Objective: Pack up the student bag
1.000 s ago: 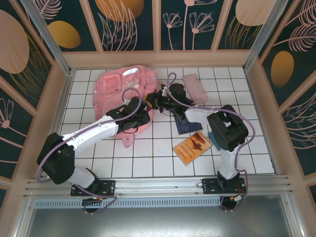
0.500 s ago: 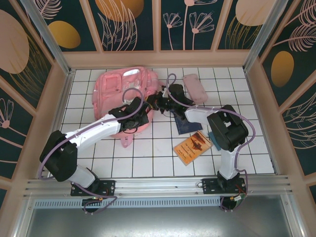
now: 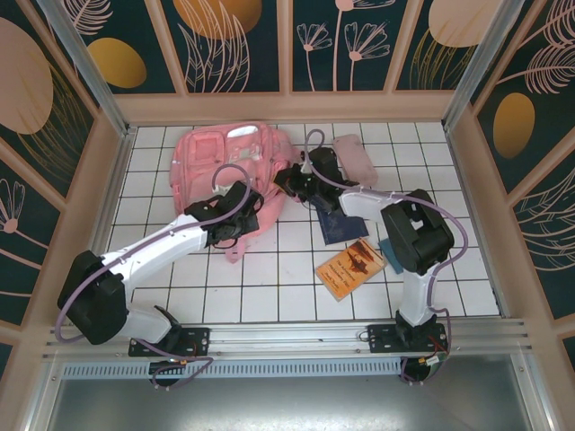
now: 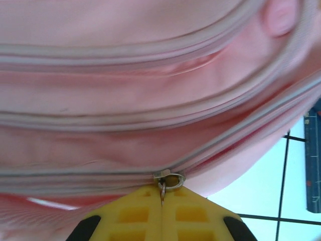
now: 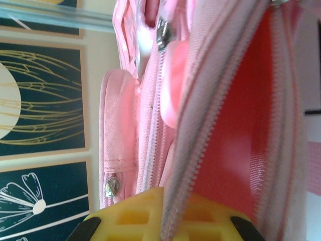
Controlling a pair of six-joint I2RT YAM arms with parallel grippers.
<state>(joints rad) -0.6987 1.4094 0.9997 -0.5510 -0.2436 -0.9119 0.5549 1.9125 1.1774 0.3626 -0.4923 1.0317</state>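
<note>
Your left claw (image 4: 161, 201) pinches the zipper pull (image 4: 168, 179) of the student bag (image 3: 216, 157). Your right claw (image 5: 163, 201) grips its opened edge. The book (image 3: 350, 267) and pouch (image 3: 357, 159) lie unpacked to its right.

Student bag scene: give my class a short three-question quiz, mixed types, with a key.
1. True or false: the left fingers are shut on a zipper pull of the student bag.
2. Which lies nearest the table's near edge? A orange booklet; B pink pouch; C student bag.
3. What colour are the right fingers?
Key: 1 true; 2 A; 3 yellow.
</note>
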